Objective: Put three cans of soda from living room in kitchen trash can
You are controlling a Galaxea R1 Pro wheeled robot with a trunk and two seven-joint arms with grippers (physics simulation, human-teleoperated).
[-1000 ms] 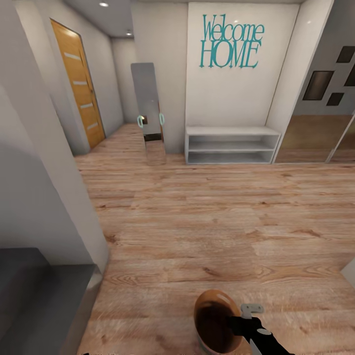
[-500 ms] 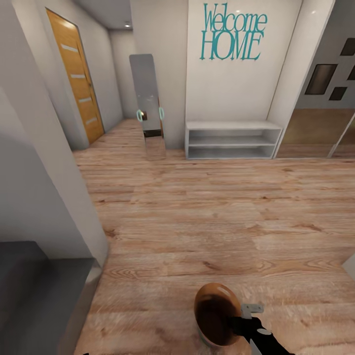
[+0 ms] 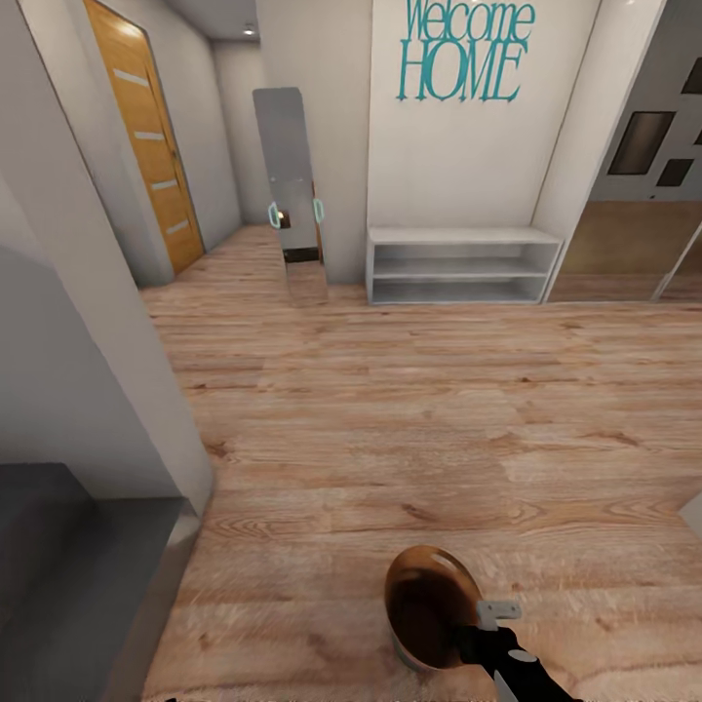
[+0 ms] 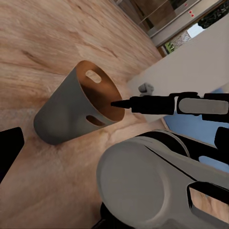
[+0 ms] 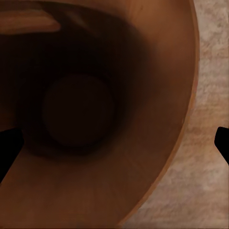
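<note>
One wide hallway of pale wood floor (image 3: 409, 409) lies ahead, with a white shelf unit (image 3: 460, 265) under teal lettering. Low and near, the tash can (image 3: 429, 606) stands on the floor under the right end effector (image 3: 485, 634), whose open fingers straddle its rim on the robot's right side, its opening upward. Left end effector (image 4: 9, 150): grip unclear.

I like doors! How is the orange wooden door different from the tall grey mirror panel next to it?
The orange wooden door has pale horizontal stripes; the tall grey mirror panel is plain. The door sits in the side wall of the hallway; the panel stands on the floor, leaning against the wall's corner. The door is wider. Both are tall and upright.
</note>
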